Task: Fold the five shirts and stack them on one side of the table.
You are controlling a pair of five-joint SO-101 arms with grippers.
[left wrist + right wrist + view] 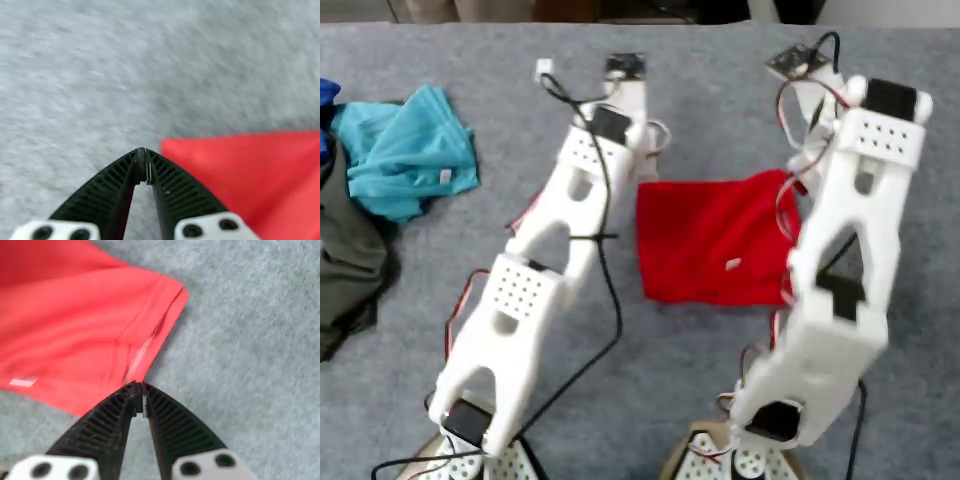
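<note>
Grey felt covers the bench, and a red shirt lies on it, folded to a rough rectangle just right of the middle of the high view. A small white label shows on its top face.

The left arm runs from the lower left of the frame up toward the shirt's upper left corner. In the left wrist view the left tool has its two black ribbed fingers pressed together at the tips. They hold nothing, with bare felt beneath and the shirt's corner just beside them.

The right arm stands over the shirt's right edge. In the right wrist view the right tool also has its tips together, right at a hemmed edge of the red cloth. I cannot tell whether the tips touch the cloth.

At the upper left of the high view a teal shirt lies crumpled, well apart from the red one. A dark shirt lies bunched at the left edge below the teal one and touching it. A scrap of blue cloth shows at the left edge above them.
</note>
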